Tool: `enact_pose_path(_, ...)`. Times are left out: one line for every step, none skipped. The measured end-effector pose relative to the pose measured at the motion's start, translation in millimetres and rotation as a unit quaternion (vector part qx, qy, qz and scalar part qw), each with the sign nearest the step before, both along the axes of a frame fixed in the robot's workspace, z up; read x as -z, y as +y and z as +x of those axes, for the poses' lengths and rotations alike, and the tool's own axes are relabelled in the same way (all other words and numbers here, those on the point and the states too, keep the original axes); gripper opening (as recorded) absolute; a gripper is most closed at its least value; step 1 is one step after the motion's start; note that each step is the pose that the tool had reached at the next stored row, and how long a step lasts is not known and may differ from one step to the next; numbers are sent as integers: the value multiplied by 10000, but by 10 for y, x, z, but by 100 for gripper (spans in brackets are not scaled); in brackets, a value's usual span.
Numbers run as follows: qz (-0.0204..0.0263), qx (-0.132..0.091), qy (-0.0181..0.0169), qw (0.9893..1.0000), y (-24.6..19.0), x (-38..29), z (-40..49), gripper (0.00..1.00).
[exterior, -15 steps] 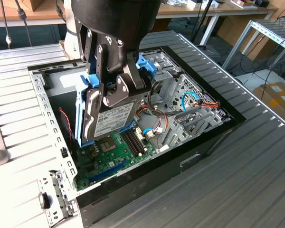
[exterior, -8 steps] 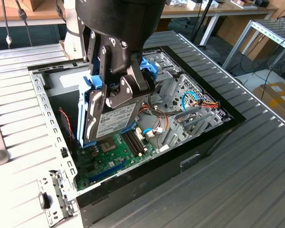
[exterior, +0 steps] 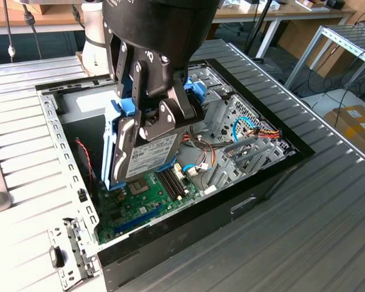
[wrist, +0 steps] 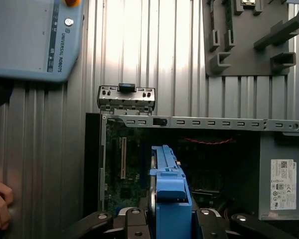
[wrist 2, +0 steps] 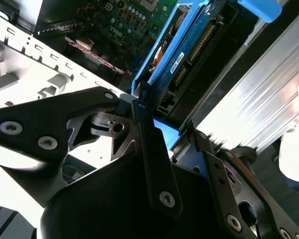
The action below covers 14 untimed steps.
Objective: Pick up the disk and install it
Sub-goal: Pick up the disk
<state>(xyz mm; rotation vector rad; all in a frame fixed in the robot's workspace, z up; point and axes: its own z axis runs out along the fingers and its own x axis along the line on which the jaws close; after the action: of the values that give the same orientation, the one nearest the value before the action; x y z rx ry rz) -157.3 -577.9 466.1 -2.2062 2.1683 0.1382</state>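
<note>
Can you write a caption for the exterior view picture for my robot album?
The gripper holds the blue-railed disk on edge over the open computer case.
</note>
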Motion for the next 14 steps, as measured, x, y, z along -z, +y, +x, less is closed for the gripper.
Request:
enact_pose_path(0, 0, 0, 10000, -4, 1, 3, 37)
enact_pose_path(0, 0, 0, 10000, -7, 1, 6, 37)
enact_pose_path(0, 0, 0, 10000, -11, 2, 9, 37)
enact_pose_path(0, 0, 0, 10000, -16, 3, 12, 37)
enact_pose_path(0, 0, 0, 10000, -22, 3, 17, 37)
enact_pose_path(0, 0, 0, 10000, -26, 4, 20, 37)
enact_pose_path(0, 0, 0, 10000, -30, 4, 22, 37)
enact_pose_path(0, 0, 0, 10000, -36, 5, 26, 37)
enact_pose_path(0, 0, 0, 10000, -41, 6, 30, 37)
enact_pose_path(0, 0, 0, 10000, -45, 6, 32, 37)
enact_pose_path(0, 0, 0, 10000, -49, 6, 35, 37)
enact_pose_path(0, 0, 0, 10000, -56, 7, 40, 37)
enact_pose_path(0, 0, 0, 10000, -65, 8, 47, 37)
enact_pose_path(0, 0, 0, 10000, -71, 9, 51, 37)
